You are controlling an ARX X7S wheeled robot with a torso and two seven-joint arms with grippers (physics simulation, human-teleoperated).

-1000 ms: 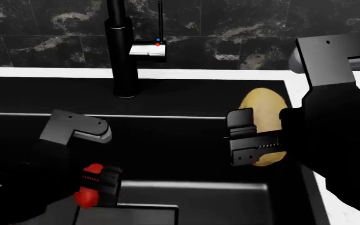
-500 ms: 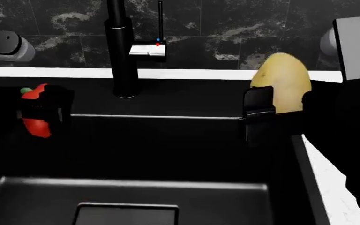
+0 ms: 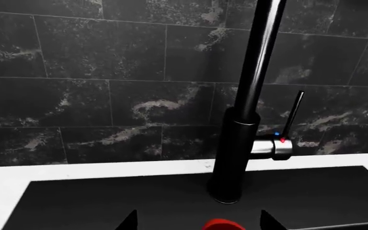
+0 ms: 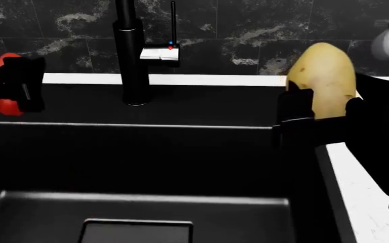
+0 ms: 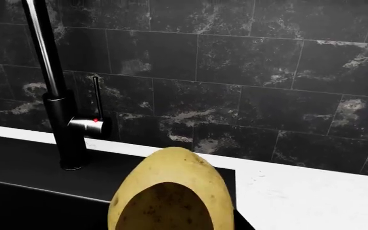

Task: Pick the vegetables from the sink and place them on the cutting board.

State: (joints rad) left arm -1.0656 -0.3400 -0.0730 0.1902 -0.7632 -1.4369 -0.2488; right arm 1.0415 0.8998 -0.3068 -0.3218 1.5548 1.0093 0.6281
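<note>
My left gripper (image 4: pixel 17 85) is shut on the red bell pepper (image 4: pixel 5 105) and holds it at the far left, above the sink's back left rim. In the left wrist view only the pepper's top (image 3: pixel 221 224) shows between the gripper's (image 3: pixel 199 223) two dark fingertips. My right gripper (image 4: pixel 321 110) is shut on the tan speckled potato (image 4: pixel 324 76) and holds it upright above the sink's right edge. The potato fills the low middle of the right wrist view (image 5: pixel 171 191). The black sink (image 4: pixel 181 152) lies below both arms. The cutting board is out of view.
A tall black faucet (image 4: pixel 131 50) with a side lever (image 4: pixel 162 52) stands at the sink's back edge, between the two arms. White counter (image 4: pixel 356 187) runs along the right and back of the sink. Dark marble tiles (image 4: pixel 262 30) form the back wall. A rectangular drain (image 4: pixel 137 230) lies in the basin floor.
Both arms have risen out of the basin. The left one carried the pepper up and to the left. The right one carried the potato up and slightly right.
</note>
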